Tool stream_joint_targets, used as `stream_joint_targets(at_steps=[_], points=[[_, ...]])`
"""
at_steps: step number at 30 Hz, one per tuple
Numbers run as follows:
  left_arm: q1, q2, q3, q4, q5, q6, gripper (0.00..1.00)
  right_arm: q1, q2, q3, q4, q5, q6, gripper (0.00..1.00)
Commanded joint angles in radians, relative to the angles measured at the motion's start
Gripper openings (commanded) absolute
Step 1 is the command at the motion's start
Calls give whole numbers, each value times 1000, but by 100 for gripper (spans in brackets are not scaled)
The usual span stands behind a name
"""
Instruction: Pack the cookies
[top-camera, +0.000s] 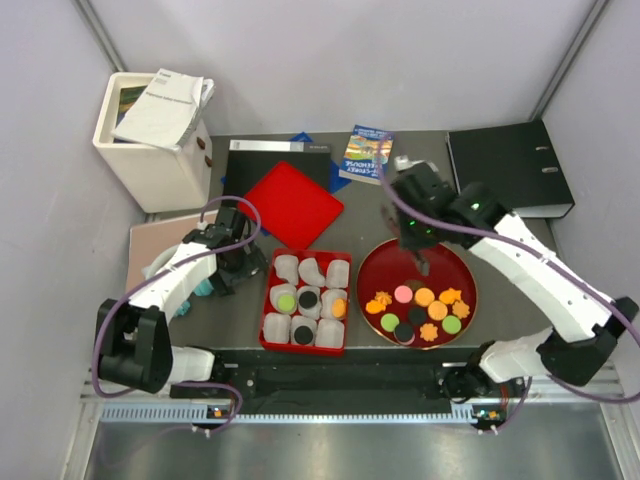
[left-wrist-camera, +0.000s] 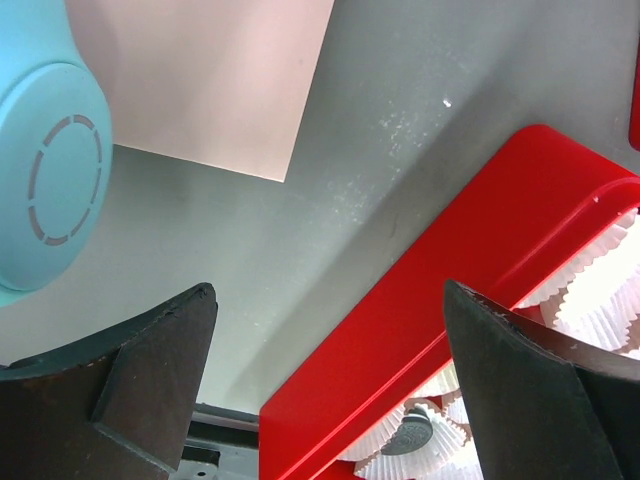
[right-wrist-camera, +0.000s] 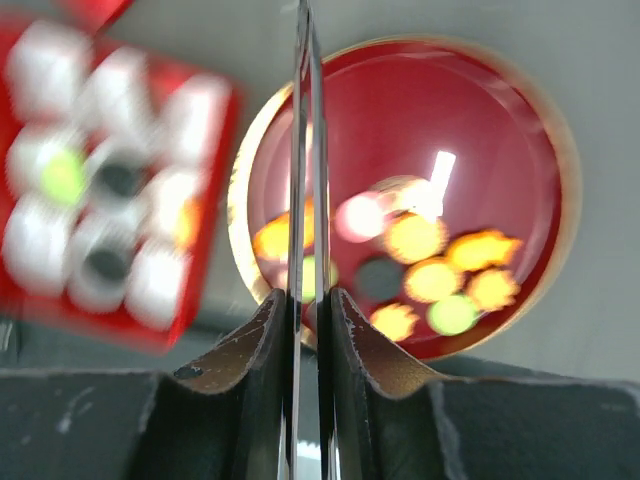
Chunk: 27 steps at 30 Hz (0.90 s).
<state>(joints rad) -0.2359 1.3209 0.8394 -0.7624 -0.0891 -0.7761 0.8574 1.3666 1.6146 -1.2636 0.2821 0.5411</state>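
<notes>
Several cookies (top-camera: 420, 310), discs in pink, orange, green and black plus orange flower shapes, lie on the round red plate (top-camera: 445, 262). The red box (top-camera: 268, 318) holds white paper liners; a green (top-camera: 286, 301), two black (top-camera: 308, 298) and an orange cookie (top-camera: 339, 307) sit in them. My right gripper (top-camera: 415, 238) hovers over the plate's far side, shut on thin metal tweezers (right-wrist-camera: 303, 150) that point at the blurred cookies (right-wrist-camera: 415, 237). My left gripper (top-camera: 228, 262) is open and empty, just left of the box; its wrist view shows the box wall (left-wrist-camera: 450, 300) and a black cookie (left-wrist-camera: 412, 437).
A red lid (top-camera: 292, 203) lies behind the box. A white bin with papers (top-camera: 155, 135) stands at the back left, a booklet (top-camera: 365, 153) and black binder (top-camera: 510, 165) at the back. A pink sheet (left-wrist-camera: 210, 80) and teal object (left-wrist-camera: 50, 180) lie left of my left gripper.
</notes>
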Motion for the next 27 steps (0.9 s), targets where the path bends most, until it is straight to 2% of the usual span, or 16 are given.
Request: stream_joint_targets(at_steps=[1,4,7,11,14,18,22,25,27], points=[[6,9,32,35,28,27,99,-309,-29,-108,117,-3,-56,15],[6,44,70,35,61,50,99,-507,53,-142,255,-79,-98,15],[6,66,87,52,83,54,99,-583,175,-69,366,-141,-95,13],[6,84,87,61,112,41,99,-590,487,174,401,-75,-69,12],[9,89,95,55,101,40,99,-592,610,335,460,-69,-43,13],[43,75,112,38,98,44,99,-615,854,572,442,-58,-12,13],[84,55,119,31,57,46,99,-644,948,634,437,-58,17,13],[104,73,125,28,55,46,99,-652,1002,648,435,-52,30,17],[118,93,139,20,49,49,99,-652,1025,653,432,-60,37,25]])
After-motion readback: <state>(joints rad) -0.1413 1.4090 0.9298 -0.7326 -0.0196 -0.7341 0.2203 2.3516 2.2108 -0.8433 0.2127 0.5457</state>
